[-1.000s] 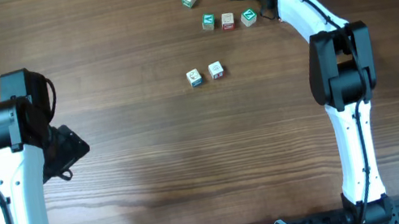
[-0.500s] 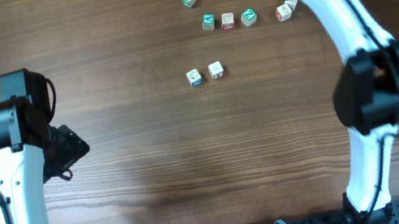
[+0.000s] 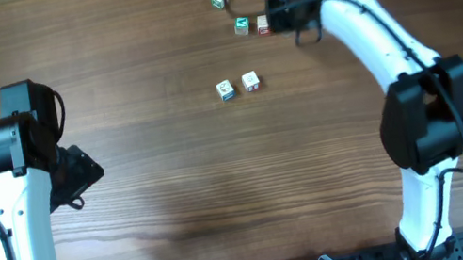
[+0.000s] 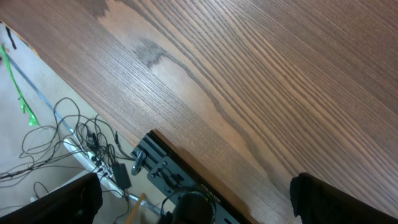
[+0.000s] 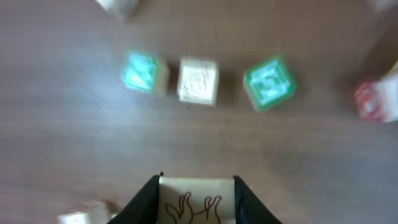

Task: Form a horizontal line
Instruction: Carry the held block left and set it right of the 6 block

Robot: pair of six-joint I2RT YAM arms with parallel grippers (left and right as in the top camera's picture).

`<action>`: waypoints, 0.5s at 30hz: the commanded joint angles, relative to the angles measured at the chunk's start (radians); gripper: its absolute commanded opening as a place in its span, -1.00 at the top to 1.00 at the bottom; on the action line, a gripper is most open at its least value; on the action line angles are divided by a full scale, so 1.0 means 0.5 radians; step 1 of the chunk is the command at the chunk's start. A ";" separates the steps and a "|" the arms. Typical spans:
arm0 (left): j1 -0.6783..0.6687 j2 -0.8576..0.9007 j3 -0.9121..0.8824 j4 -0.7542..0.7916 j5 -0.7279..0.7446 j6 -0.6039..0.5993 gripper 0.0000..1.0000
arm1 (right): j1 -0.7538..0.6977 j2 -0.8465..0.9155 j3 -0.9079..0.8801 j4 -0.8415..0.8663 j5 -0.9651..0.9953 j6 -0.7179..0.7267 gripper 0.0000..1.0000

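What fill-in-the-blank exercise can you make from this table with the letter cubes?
1. The right gripper grips exactly ___ cube between its jaws.
2. Ahead of it, the row counts ___ cubes.
3. The left gripper has its jaws ___, holding nothing.
Missing words: one, three, open.
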 commanded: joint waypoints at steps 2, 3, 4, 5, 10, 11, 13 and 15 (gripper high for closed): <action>0.009 -0.033 -0.009 -0.001 -0.026 -0.005 -1.00 | 0.043 0.048 -0.316 0.196 0.093 -0.001 0.66; 0.009 -0.033 -0.009 -0.001 -0.026 -0.005 -1.00 | 0.051 0.048 -0.372 0.242 0.094 0.022 0.66; 0.010 -0.033 -0.009 -0.001 -0.026 -0.005 -1.00 | 0.056 0.048 -0.421 0.285 0.093 0.023 0.67; 0.009 -0.033 -0.009 -0.001 -0.026 -0.005 -1.00 | 0.065 0.048 -0.477 0.333 0.093 0.028 0.66; 0.009 -0.033 -0.009 -0.001 -0.026 -0.005 -1.00 | 0.101 0.048 -0.619 0.391 0.092 0.034 0.67; 0.009 -0.033 -0.009 -0.001 -0.026 -0.005 -1.00 | 0.111 0.048 -0.620 0.378 0.092 0.034 0.66; 0.009 -0.033 -0.009 -0.001 -0.026 -0.005 -1.00 | 0.131 0.047 -0.620 0.356 0.089 0.034 0.66; 0.009 -0.033 -0.009 -0.001 -0.026 -0.005 -1.00 | 0.154 0.047 -0.620 0.345 0.055 0.034 0.67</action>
